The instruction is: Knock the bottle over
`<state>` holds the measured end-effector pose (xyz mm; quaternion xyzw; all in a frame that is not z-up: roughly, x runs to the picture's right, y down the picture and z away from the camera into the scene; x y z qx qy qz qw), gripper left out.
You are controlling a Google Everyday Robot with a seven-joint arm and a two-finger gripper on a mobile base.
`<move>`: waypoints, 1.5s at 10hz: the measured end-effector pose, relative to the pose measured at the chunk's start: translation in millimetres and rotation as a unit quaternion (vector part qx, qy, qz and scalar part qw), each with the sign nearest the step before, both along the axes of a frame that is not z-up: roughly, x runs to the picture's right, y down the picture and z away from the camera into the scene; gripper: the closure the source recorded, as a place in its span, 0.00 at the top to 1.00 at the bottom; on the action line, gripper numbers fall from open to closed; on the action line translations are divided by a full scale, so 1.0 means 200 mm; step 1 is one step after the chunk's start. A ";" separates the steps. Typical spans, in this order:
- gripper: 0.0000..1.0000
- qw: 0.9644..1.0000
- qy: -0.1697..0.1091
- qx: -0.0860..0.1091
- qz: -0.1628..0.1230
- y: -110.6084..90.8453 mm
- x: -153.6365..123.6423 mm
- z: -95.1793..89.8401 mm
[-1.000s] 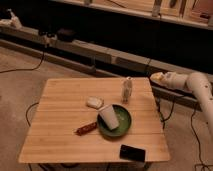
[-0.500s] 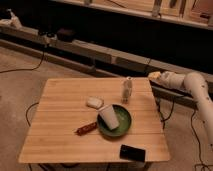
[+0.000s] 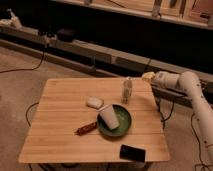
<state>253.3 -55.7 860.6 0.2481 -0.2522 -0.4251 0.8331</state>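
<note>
You see the bottle (image 3: 127, 90) standing upright near the far right edge of the table (image 3: 60, 131). The gripper (image 3: 148, 76) hovers just to its right; you cannot tell its state.

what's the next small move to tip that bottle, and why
Probably push the tool sideways into the bottle, striking near its cap. The bottle stands upright by the far edge of the table, and the tool hovers beside it, off the table's corner, not touching it.
</note>
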 end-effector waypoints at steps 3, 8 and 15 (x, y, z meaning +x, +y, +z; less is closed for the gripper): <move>0.09 1.000 -0.009 0.006 -0.013 0.02 -0.03 0.04; 0.09 0.999 -0.020 0.011 -0.026 0.05 -0.12 0.10; 0.09 0.973 -0.198 -0.012 -0.120 0.39 -0.89 -0.37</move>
